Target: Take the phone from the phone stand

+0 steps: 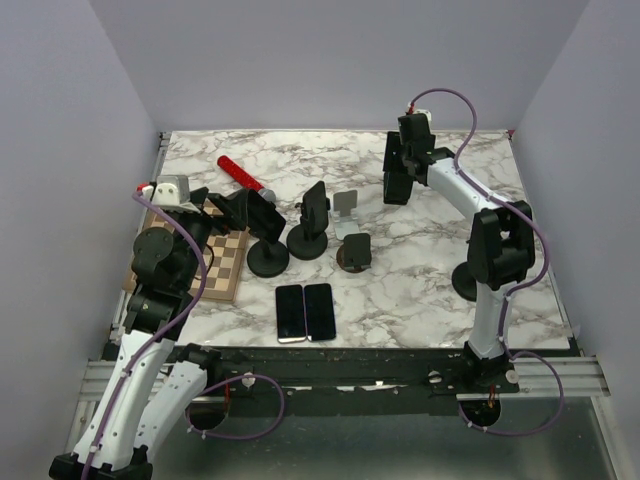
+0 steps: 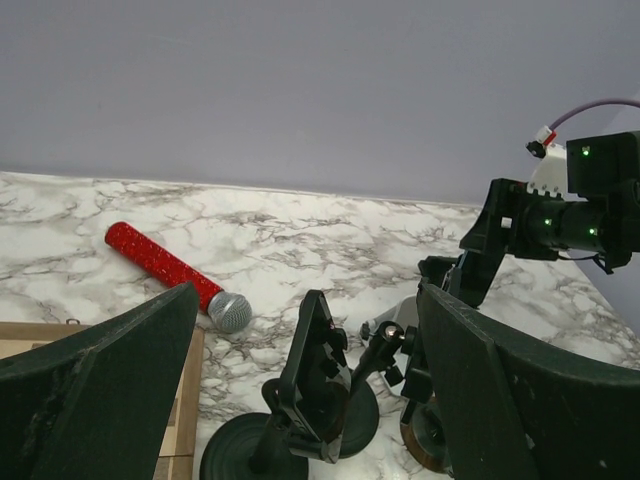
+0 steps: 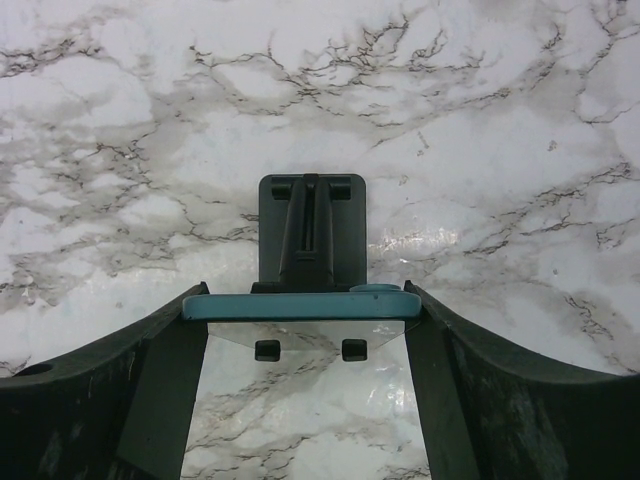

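right pincer (image 3: 305, 300) clamped on phone (image 3: 300, 306) edges, above table (image 3: 470, 120) | left pincer (image 2: 308, 295) apart, stands (image 2: 318, 385) ahead

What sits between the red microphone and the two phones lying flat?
A black stand on a round base. The top view shows it, with the microphone behind it and the phones in front.

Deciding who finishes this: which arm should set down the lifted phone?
Right arm: its jaws clamp the teal-edged phone above the table; the left arm's jaws are open, empty, by the stands.
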{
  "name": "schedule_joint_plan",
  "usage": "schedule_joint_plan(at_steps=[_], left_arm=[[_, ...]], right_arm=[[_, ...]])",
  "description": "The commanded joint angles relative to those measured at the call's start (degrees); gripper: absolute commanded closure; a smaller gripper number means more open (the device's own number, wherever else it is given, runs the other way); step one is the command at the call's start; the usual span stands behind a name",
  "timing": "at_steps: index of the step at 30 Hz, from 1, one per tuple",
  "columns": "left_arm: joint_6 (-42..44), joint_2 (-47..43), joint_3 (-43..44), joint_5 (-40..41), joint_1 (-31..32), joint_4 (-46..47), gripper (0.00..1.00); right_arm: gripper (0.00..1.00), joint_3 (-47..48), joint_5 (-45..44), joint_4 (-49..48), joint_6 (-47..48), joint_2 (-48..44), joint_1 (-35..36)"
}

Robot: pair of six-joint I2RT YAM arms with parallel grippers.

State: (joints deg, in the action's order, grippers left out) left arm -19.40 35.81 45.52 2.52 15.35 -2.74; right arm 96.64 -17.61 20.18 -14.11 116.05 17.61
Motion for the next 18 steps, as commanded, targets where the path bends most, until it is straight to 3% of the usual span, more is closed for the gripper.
schedule_joint_plan(at_steps=[1,14,18], left_arm=[[-0.5,0.7,-0.3,-1.4,-0.3,0.2,0.02],[-0.5,0.4,-0.2,-1.3,-0.4,0.2,0.02],[-0.5,0.4,-0.3,-1.2,-0.4,0.1,0.01]], right_arm=[[0.59,0.8,1.2,1.6,0.9,-3.6,-0.2],[0.99,2.8,1.9,6.1,-0.8,-8.7,-0.2],[0.99,4.1,3.7,10.3,-2.8,-10.1,-0.2]])
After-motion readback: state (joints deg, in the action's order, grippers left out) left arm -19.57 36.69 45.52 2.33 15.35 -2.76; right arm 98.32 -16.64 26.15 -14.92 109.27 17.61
